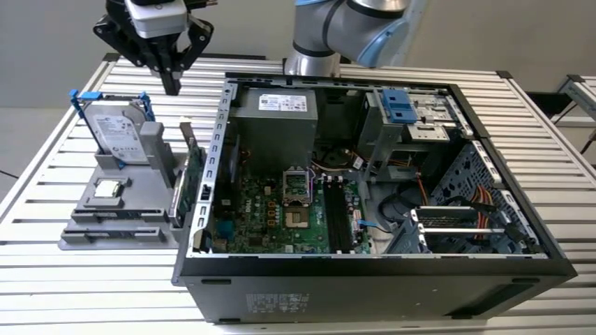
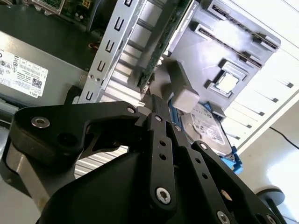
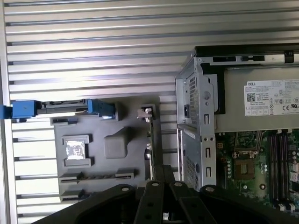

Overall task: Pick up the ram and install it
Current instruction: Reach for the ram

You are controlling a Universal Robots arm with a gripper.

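Zero steps done: ram (image 3: pixel 150 140) not lifted, not installed.
Your fingers (image 1: pixel 172 80) hang pressed together, empty, above it in the grey holder (image 1: pixel 112 234) beside the case (image 1: pixel 373 293).

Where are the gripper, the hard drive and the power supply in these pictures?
gripper (image 1: pixel 172 84), exterior view, its lower tip, where the closed fingers meet.
hard drive (image 1: pixel 119 136), exterior view, the middle of its labelled face.
power supply (image 1: pixel 275 117), exterior view, its grey casing below the label.

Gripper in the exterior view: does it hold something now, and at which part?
Nothing is held. The gripper hangs above the gray holder, its fingers together with nothing between them.
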